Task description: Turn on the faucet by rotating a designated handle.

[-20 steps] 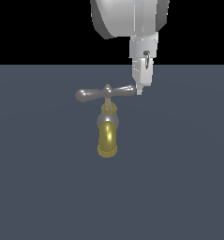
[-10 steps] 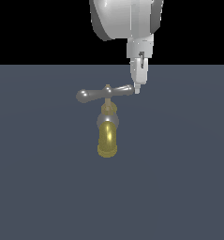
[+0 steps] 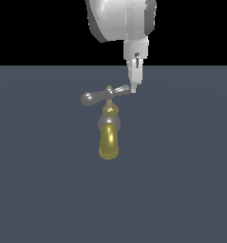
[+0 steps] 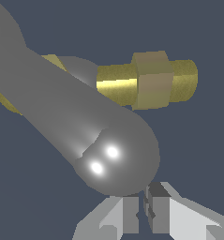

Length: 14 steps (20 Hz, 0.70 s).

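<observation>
This is no home or workshop but a bare simulated test scene: a flat, featureless slate-grey ground point(image 3: 181, 190) runs to a straight horizon under a plain black backdrop point(image 3: 39, 28), with no walls, furniture or clutter. The faucet point(image 3: 108, 130) stands alone on that ground, joined to no sink or pipework, and every surface has the smooth, even, computer-rendered shading of a physics simulator

no readable text, labels, numbers or signs anywhere
</observation>
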Each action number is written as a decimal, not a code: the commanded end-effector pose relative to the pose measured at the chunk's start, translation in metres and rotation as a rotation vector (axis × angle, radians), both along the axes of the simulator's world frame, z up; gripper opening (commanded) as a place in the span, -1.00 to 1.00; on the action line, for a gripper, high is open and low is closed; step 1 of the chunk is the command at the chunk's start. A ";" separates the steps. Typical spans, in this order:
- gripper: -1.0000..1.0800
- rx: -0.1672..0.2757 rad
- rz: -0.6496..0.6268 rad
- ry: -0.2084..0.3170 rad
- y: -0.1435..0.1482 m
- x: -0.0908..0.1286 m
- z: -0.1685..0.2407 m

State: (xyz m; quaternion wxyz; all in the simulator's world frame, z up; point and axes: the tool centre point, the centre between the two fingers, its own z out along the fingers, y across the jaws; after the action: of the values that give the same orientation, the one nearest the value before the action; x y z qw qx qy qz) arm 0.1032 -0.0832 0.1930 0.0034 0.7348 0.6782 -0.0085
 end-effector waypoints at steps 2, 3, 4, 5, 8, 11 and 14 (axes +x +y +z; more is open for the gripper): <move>-1.00 0.004 0.009 -0.001 0.020 0.004 0.000; -1.00 0.005 0.012 -0.002 0.028 0.006 0.000; -1.00 0.006 0.015 -0.002 0.037 0.007 0.000; -1.00 0.007 0.018 -0.003 0.045 0.009 0.000; -1.00 0.010 0.027 -0.004 0.070 0.014 0.001; -1.00 0.013 0.036 -0.006 0.095 0.019 0.001; -1.00 0.016 0.044 -0.007 0.118 0.023 0.002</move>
State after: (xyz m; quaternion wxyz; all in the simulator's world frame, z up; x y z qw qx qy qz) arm 0.1241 -0.0408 0.1934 0.0140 0.7481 0.6633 -0.0115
